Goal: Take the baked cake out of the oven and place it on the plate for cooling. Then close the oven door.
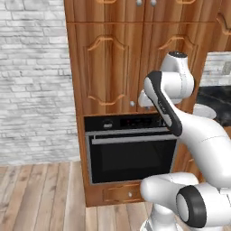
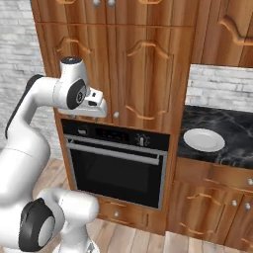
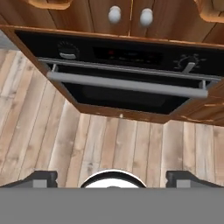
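Note:
The black oven [image 1: 104,124] sits in wood cabinetry, and its oven door [image 1: 133,160] stands upright against the front, with the silver bar handle [image 1: 133,139] across its top. The baked cake is hidden. On the dark counter to the right lies the white plate [image 2: 203,140], with nothing on it. My gripper [image 3: 113,180] hangs in front of the cabinet doors just above the oven's control panel [image 3: 127,54], looking down on the handle [image 3: 127,85]. Its fingertips [image 3: 40,178] stand wide apart with nothing between them, so it is open.
Brown cabinet doors with round knobs [image 3: 114,14] rise above the oven. A drawer [image 2: 118,213] lies under it. The black marble counter [image 2: 232,143] runs to the right, over more wooden cabinets. Wood floor [image 1: 40,194] spreads in front, and a white brick wall [image 1: 31,81] stands at the left.

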Tool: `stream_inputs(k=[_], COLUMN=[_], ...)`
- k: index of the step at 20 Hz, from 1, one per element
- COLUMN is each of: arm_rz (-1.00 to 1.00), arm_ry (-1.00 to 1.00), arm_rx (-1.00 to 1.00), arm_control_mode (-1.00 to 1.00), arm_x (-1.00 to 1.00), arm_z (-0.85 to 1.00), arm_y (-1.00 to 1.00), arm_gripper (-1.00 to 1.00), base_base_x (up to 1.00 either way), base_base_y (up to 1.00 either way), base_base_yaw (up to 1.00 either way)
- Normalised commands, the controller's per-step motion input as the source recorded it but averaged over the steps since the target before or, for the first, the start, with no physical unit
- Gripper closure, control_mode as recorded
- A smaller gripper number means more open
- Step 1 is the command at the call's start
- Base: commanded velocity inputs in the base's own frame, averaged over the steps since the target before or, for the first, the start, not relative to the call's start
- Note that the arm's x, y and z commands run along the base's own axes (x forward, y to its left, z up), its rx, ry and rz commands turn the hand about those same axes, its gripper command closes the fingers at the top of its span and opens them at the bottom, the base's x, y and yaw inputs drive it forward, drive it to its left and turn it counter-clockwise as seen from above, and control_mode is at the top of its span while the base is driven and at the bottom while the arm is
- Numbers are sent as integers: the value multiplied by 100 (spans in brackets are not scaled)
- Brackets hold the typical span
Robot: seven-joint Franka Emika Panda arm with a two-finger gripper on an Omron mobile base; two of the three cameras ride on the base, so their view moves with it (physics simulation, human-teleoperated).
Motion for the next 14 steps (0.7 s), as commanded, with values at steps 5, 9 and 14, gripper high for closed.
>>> stream_inputs(k=[5, 9, 14], arm_rz=[0, 0, 0], arm_ry=[0, 0, 0], arm_rx=[0, 0, 0], arm_control_mode=[100, 100, 100], arm_x=[0, 0, 0], arm_z=[0, 0, 0], arm_y=[0, 0, 0], arm_gripper=[-100, -100, -100], base_base_x=[12, 11, 16], base_base_y=[-97, -92, -81], base_base_yaw=[51, 52, 49])
